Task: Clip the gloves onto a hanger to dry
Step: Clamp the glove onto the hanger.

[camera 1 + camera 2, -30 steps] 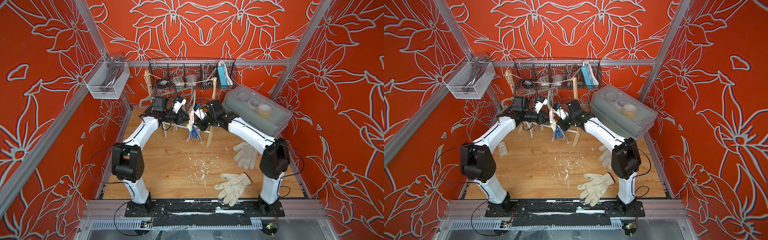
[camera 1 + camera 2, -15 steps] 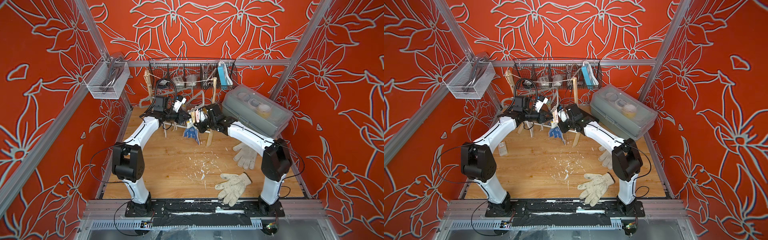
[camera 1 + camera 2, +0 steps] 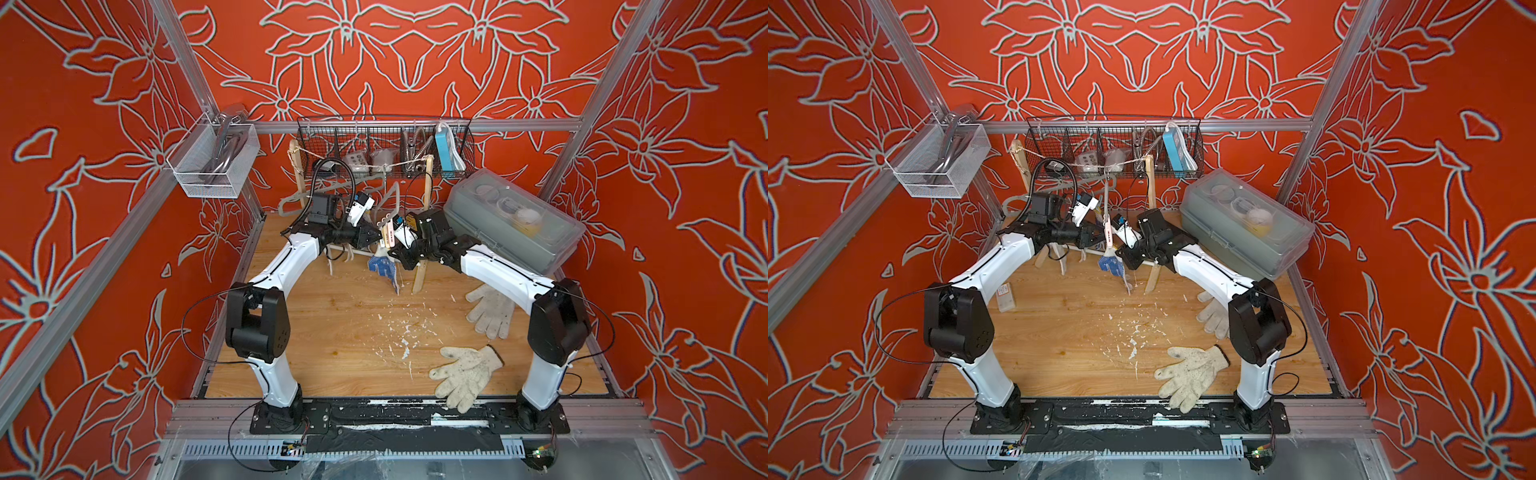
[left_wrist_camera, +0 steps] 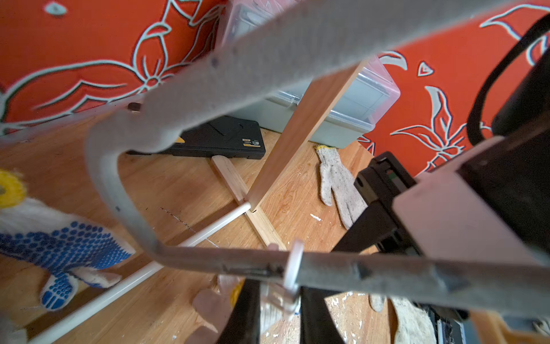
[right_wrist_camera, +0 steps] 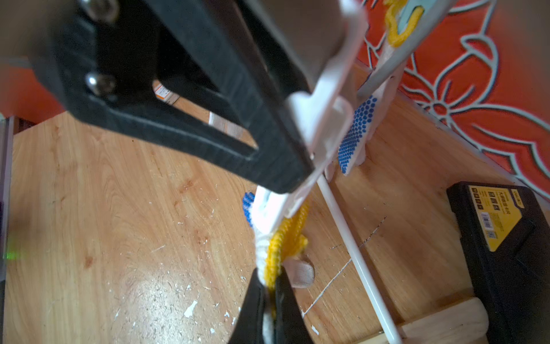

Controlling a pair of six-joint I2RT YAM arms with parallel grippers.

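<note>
1. Left gripper: raised at the back of the wooden table. Its jaws are pressed onto a white clip that sits on the lower bar of the grey hanger.
2. Right gripper: facing the left one from close by. Its jaws are nearly together, pinching the yellow-edged cuff of a blue-dotted glove.
3. That cuff runs up to the mouth of the clip. Whether the clip has bitten onto it cannot be told.
4. The blue-dotted glove hangs fingers down between the two grippers, clear of the table.
5. A second blue-dotted glove hangs beyond the end of this hanger, from another one, with yellow cuff edging visible above it.
6. The far plain glove, off-white and soiled, lies flat on the table and is partly covered by the right arm.
7. The near plain glove, equally soiled, lies flat close to the front edge.
8. White flakes are scattered over the middle of the table.
9. A grey lidded box rests tilted at the back right corner.
</note>
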